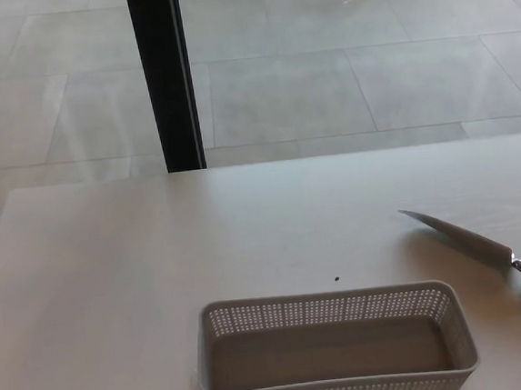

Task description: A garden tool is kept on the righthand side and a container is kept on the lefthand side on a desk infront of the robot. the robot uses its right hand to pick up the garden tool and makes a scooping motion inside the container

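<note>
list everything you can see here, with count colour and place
basket: 1, grey, perforated, empty, near edge of the desk at centre
knife: 1, metal blade with dark handle, lying on the desk at right, tip pointing up-left, apart from the basket
speck: 1, dark, on the desk just beyond the basket
desk: 1, pale
post: 1, black, upright beyond the desk at left
floor: grey tiles, behind
robot hands: none in view

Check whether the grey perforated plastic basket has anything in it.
Empty: the grey perforated plastic basket shows only its bare floor, nothing inside.
</note>
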Motion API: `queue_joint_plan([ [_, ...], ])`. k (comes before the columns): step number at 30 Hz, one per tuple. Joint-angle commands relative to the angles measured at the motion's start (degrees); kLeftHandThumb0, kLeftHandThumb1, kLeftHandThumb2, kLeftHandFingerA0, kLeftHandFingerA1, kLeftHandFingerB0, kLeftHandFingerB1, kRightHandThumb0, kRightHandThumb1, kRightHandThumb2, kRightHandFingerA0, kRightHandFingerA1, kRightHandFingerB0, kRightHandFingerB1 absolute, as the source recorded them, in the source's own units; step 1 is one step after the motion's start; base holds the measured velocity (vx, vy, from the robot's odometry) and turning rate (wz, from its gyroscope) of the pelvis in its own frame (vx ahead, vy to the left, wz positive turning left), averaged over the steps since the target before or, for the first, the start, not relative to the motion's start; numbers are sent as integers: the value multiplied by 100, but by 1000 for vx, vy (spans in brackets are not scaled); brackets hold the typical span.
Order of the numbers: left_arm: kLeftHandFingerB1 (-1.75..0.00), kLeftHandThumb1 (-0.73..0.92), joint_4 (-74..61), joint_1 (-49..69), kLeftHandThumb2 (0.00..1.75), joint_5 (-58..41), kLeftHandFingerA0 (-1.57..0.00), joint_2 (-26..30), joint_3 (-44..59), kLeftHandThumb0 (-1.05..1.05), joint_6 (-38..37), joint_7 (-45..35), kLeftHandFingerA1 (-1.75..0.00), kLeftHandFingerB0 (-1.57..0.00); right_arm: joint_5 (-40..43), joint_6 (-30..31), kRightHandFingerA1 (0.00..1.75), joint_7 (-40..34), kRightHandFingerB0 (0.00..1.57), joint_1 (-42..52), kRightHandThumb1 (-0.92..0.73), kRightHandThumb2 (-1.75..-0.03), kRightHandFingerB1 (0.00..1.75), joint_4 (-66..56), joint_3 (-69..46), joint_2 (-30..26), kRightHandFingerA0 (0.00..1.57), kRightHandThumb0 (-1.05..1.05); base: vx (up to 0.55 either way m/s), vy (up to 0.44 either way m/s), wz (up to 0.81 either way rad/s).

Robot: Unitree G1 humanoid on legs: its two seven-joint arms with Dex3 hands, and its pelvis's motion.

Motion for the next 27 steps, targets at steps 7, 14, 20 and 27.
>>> queue_joint_plan([
  [7,-51,65,19,-115,59,-348,-58,-24,411,-52,-224,1,-64,-57,-1190,507,28,995,13,580,-78,-64,24,-1178,2216,-552,6,-87,0,0,0],
  [14,-53,64,-28,18,59,-390,-55,-32,509,-49,-227,-37,-65,-57,-1649,459,17,1114,9,265,-61,-103,25,-497,2997,-821,5,-90,0,0,0],
  [20,-55,62,9,3,58,-406,-57,-24,534,-50,-177,-32,-65,-60,-2270,256,19,1078,11,-95,-64,-107,30,-47,3695,-958,5,-89,0,0,0],
  [27,-53,62,38,-15,59,-331,-59,-39,429,-52,-159,21,-68,-57,-2527,220,17,1209,10,-592,-64,-104,33,420,4244,-863,5,-87,0,0,0],
])
